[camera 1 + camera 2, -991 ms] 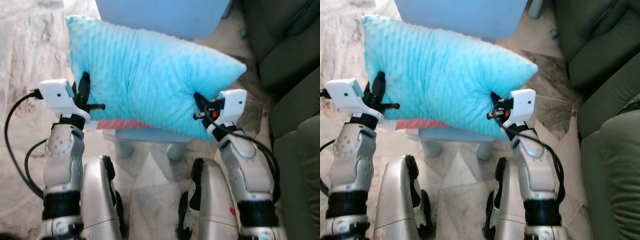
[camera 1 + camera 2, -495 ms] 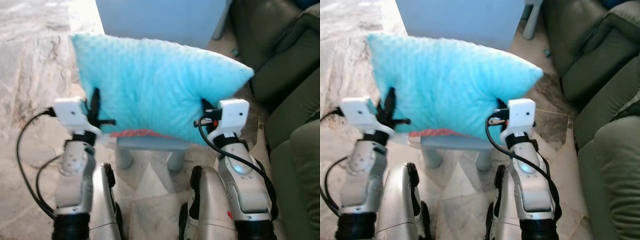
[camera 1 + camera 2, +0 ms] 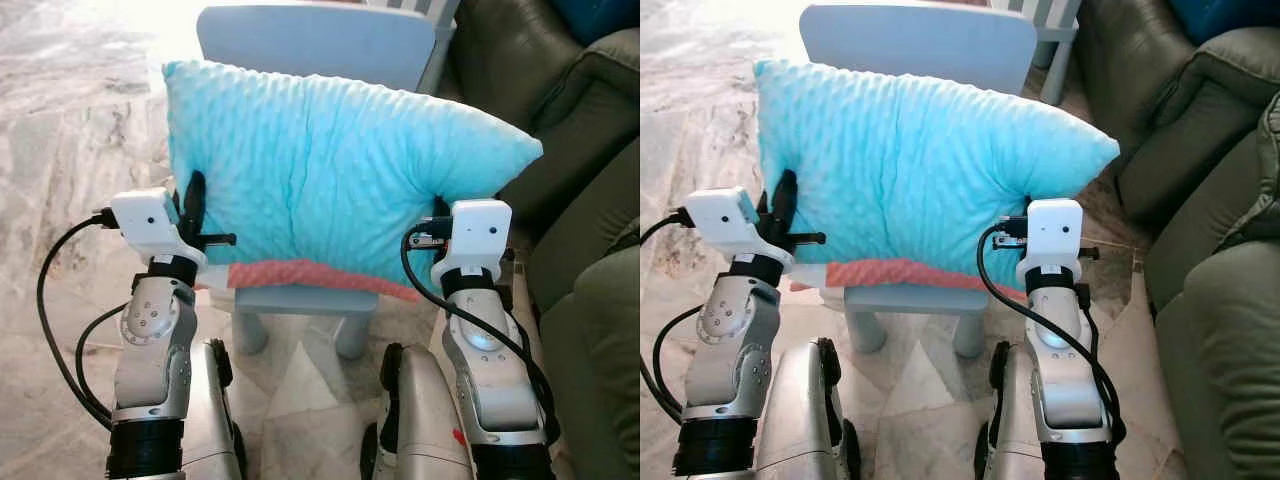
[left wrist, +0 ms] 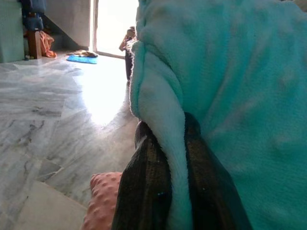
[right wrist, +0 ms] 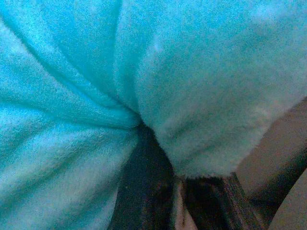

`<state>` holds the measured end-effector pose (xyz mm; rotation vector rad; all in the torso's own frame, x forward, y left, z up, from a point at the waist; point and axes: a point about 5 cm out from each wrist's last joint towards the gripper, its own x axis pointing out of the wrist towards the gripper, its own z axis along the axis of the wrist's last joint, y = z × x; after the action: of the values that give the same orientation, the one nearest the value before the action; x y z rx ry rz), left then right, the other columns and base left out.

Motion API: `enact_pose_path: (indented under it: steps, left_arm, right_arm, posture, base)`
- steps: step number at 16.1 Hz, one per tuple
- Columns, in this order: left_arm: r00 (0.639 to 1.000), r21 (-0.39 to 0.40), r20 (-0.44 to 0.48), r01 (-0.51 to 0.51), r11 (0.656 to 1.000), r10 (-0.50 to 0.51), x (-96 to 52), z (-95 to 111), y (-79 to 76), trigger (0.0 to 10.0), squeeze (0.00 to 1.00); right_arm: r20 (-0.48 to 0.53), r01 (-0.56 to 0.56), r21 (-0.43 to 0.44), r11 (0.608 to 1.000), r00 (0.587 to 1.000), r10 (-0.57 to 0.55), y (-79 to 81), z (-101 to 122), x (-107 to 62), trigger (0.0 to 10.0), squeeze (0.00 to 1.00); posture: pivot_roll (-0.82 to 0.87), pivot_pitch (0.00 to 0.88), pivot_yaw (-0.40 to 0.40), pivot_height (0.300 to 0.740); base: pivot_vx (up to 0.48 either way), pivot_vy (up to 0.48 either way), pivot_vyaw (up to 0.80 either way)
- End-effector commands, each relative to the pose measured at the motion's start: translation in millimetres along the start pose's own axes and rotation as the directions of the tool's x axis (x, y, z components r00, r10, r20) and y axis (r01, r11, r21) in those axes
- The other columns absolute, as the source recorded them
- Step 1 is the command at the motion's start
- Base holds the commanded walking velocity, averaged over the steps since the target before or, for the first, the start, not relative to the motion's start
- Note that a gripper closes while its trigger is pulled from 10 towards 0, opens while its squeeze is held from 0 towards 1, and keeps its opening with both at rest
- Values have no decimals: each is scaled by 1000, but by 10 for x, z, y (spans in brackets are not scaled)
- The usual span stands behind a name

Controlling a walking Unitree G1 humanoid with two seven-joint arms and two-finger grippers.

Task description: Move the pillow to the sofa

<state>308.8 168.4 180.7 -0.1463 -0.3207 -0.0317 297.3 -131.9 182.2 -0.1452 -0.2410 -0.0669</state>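
Left gripper (image 4: 175, 158) and right gripper (image 5: 180, 191) pinch turquoise pillow (image 3: 330, 180) edges; no writing legible

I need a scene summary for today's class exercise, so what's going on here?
The robot holds a turquoise pillow up in front of itself, above a small blue chair. The left pincer pinches one edge, the right pincer the other. A green sofa sits to its right; the pillow is not yet on it.
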Motion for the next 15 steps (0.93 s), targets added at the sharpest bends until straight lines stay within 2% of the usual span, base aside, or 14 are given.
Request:
enact_pose_path:
  steps: [1,7,15]
  left_arm:
    - [1000,6,0,-15,1000,15,-8,-10,27,0,0]
    - [1000,-1,-16,-9,1000,9,-27,-58,10,0,0]
    - [1000,3,-21,4,1000,-4,-19,-74,-5,0,0]
  right_arm:
    - [53,40,0,999,998,-40,-65,97,-3,0,0]
    - [55,66,73,995,996,-70,-105,152,30,0,0]
    - [52,70,93,993,996,-75,-97,157,38,0,0]
  posture:
    - [-14,137,-29,510]
    - [-15,137,-31,568]
    - [-19,137,-27,673]
  base:
    - [0,0,0]
    - [0,0,0]
    - [0,0,0]
